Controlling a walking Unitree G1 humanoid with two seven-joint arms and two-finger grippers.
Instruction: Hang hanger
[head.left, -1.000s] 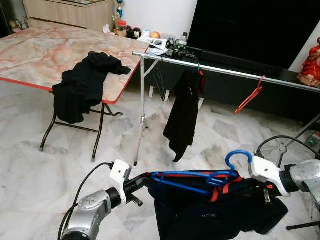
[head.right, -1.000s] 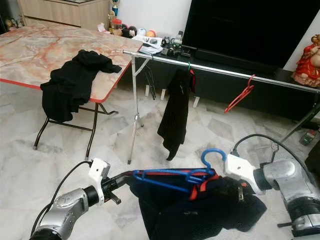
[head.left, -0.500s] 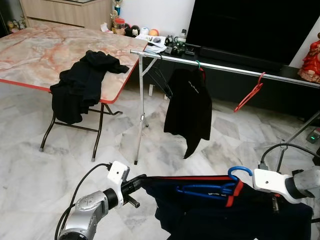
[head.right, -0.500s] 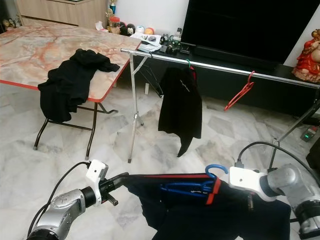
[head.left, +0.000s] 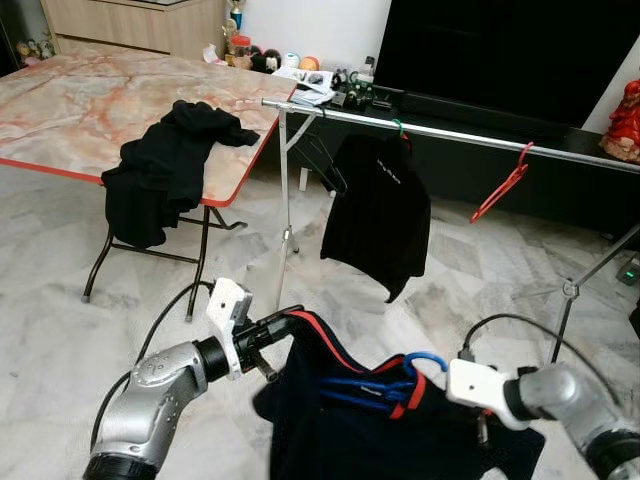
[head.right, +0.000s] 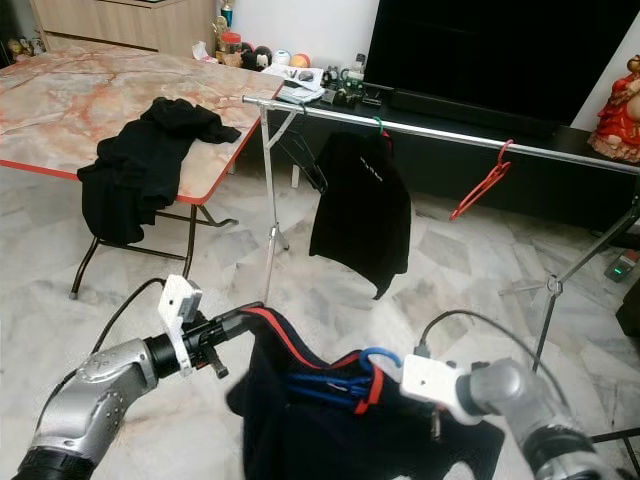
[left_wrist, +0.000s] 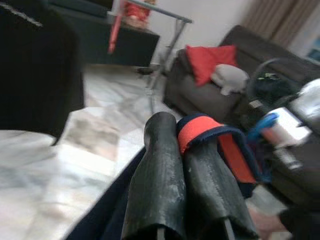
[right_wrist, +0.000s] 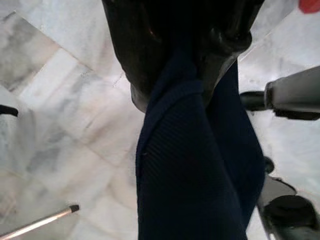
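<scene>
A blue hanger (head.left: 385, 385) lies inside a dark navy garment (head.left: 350, 440) with red trim, low in front of me. My left gripper (head.left: 285, 322) is shut on the garment's red-trimmed edge (left_wrist: 200, 135), seen close in the left wrist view. My right gripper (right_wrist: 180, 75) is shut on a fold of the navy cloth beside the hanger's hook (head.left: 425, 360). Beyond stands a metal rail (head.left: 470, 138) carrying a black shirt (head.left: 378, 215) and a bare red hanger (head.left: 500, 185).
A marble-topped folding table (head.left: 60, 100) with black clothes (head.left: 165, 165) draped over its edge stands at the left. The rail's upright (head.left: 285, 220) is near the table; a slanted rack leg (head.left: 590, 275) is at the right. A dark TV cabinet (head.left: 560, 180) runs behind.
My right gripper has come leftward toward the left one, so the garment, earlier stretched flat, now sags in a bunch. My left gripper has risen. The black shirt on the rail has turned broadside.
</scene>
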